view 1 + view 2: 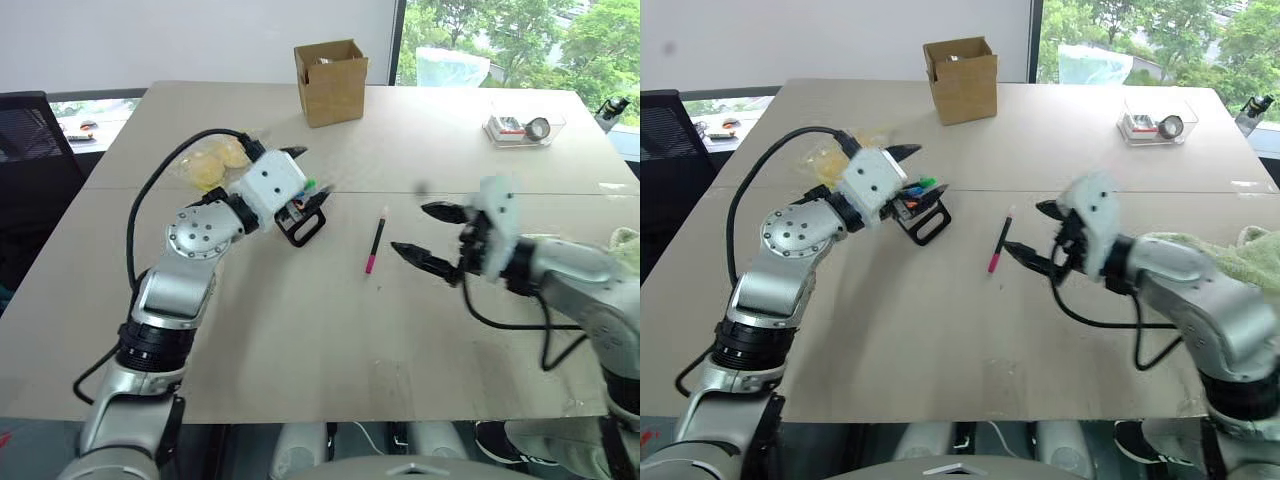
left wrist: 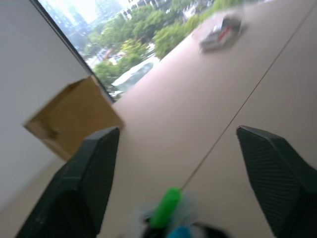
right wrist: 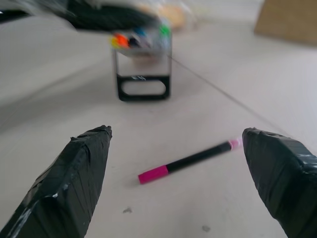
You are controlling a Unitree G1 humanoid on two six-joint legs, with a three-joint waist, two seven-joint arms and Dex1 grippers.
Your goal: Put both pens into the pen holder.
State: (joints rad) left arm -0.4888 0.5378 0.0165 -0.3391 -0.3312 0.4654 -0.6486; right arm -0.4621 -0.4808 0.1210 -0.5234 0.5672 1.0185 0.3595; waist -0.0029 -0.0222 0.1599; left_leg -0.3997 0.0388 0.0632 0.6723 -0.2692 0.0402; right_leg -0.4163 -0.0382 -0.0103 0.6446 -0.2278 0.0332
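Observation:
The pen holder (image 1: 303, 228), a small black frame, stands left of the table's middle with green, orange and cyan-blue tips (image 3: 140, 33) sticking out of its top. My left gripper (image 1: 308, 175) is open right above it, fingers (image 2: 94, 168) spread wide on either side of those tips and holding nothing. One slim black pen (image 1: 375, 245) with a magenta-pink end lies flat on the table to the right of the holder. My right gripper (image 1: 410, 228) hovers open just right of that pen, which lies between and ahead of its fingertips (image 3: 89, 163) in the right wrist view.
A brown cardboard box (image 1: 330, 68) stands at the back centre. A clear plastic tray (image 1: 522, 128) sits at the back right. A bag of yellow round things (image 1: 215, 162) lies behind my left arm. A pale towel (image 1: 1255, 250) lies at the right edge.

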